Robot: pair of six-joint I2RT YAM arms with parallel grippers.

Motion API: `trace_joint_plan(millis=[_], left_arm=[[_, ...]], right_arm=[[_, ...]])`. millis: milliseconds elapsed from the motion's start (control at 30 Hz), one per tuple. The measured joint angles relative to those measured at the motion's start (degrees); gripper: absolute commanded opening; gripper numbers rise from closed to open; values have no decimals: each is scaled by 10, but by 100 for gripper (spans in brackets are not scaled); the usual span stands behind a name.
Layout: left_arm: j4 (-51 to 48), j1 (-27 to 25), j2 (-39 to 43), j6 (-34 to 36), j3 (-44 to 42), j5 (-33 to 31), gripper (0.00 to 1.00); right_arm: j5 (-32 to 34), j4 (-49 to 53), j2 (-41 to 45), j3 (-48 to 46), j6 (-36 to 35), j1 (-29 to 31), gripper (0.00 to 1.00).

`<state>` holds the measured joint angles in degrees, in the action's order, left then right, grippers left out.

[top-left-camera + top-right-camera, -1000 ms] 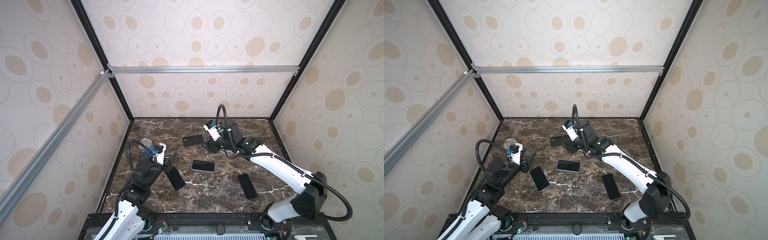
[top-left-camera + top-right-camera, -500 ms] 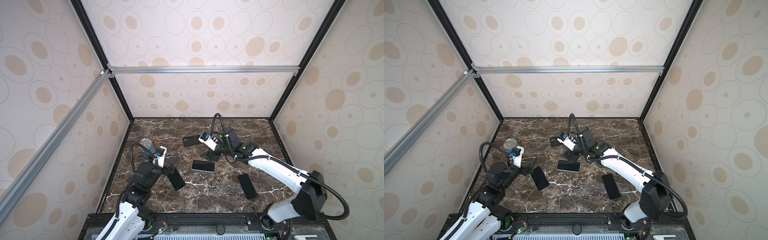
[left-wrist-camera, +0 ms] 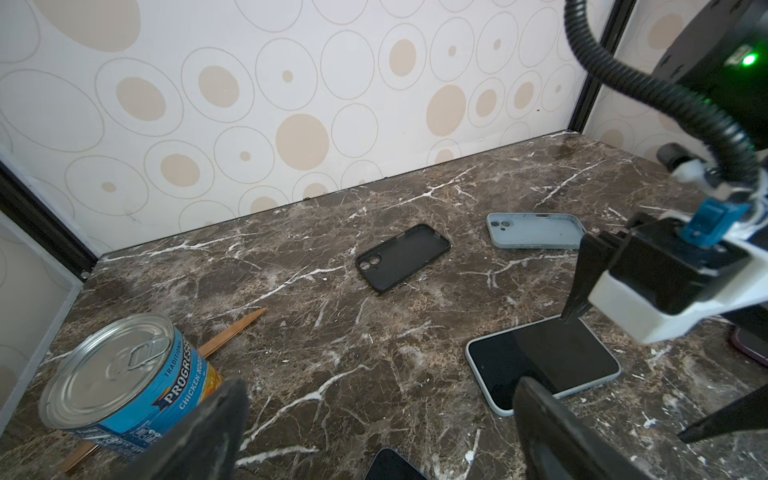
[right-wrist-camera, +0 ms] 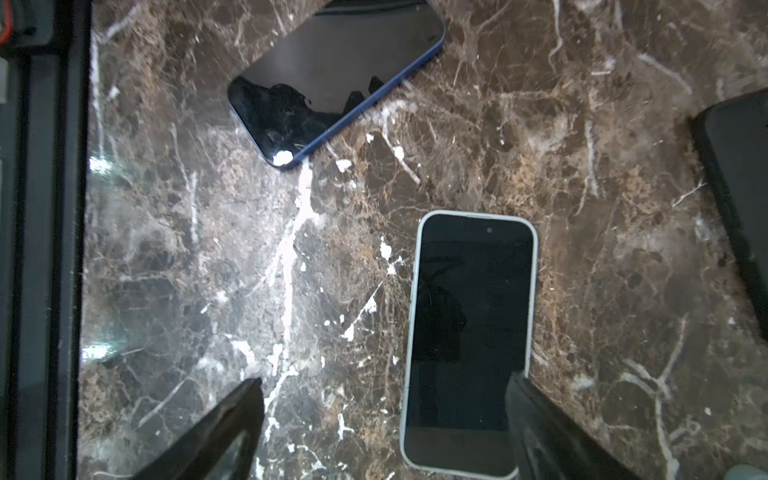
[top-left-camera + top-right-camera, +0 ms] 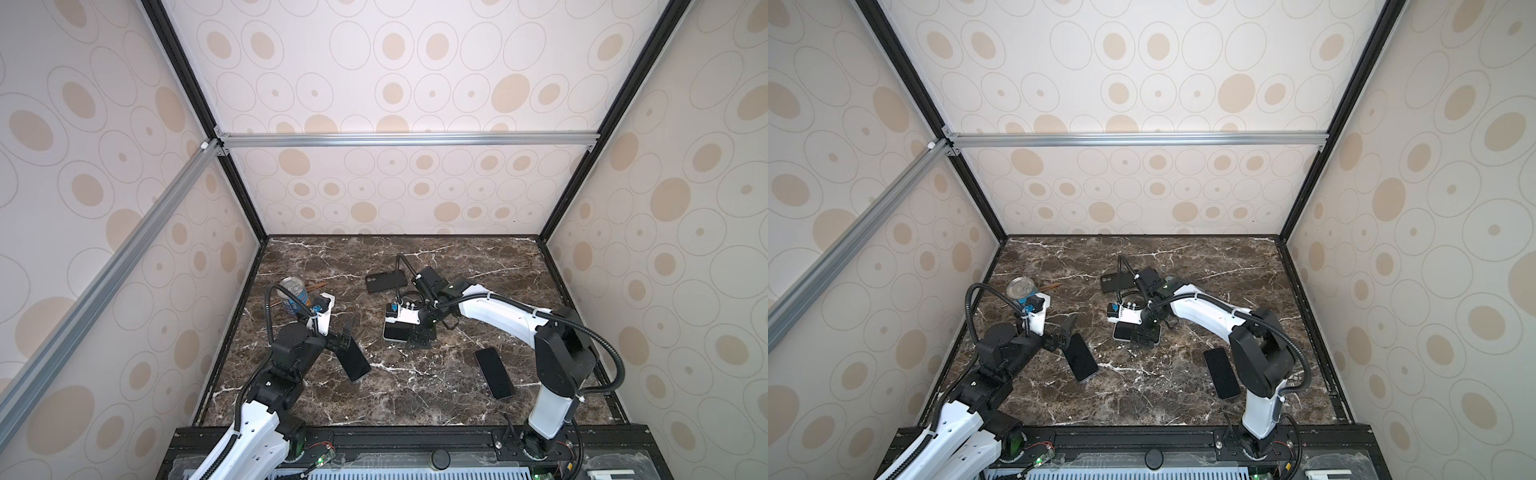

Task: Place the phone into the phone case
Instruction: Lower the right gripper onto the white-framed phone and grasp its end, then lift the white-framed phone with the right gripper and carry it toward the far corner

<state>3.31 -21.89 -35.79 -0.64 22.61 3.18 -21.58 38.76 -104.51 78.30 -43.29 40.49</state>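
A light-rimmed phone [image 4: 469,340] lies face up on the marble, and my right gripper [image 4: 382,415] hovers open just above its end, one finger [image 4: 540,428] over its corner; in both top views the gripper [image 5: 419,338] covers part of that phone [image 5: 392,332]. A blue-rimmed phone [image 5: 353,357] lies by my open, empty left gripper [image 5: 341,337], its corner [image 3: 390,465] just under the jaws. An empty black phone case [image 3: 403,257] and a light blue phone case [image 3: 536,230] lie further back.
A soup can [image 5: 293,295] stands at the left with a wooden stick [image 3: 232,332] beside it. A third dark phone [image 5: 492,372] lies at the front right. The booth walls close in the marble table [image 5: 415,395] on three sides.
Both grippers have opened wide. My right gripper came forward and down from near the black case to over the light-rimmed phone. My left gripper shifted slightly towards the blue-rimmed phone.
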Motion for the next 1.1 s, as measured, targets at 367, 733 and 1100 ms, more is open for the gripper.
trace_joint_plan(millis=[367, 733, 1100], left_arm=[[2, 0, -15, -2, -17, -1, 99], [7, 0, -10, -2, -29, -3, 99], [10, 0, -22, -3, -29, -1, 99]], right_arm=[[56, 7, -89, 47, 10, 0, 100], [94, 8, -130, 80, 31, 0, 100], [103, 8, -160, 97, 43, 0, 99]])
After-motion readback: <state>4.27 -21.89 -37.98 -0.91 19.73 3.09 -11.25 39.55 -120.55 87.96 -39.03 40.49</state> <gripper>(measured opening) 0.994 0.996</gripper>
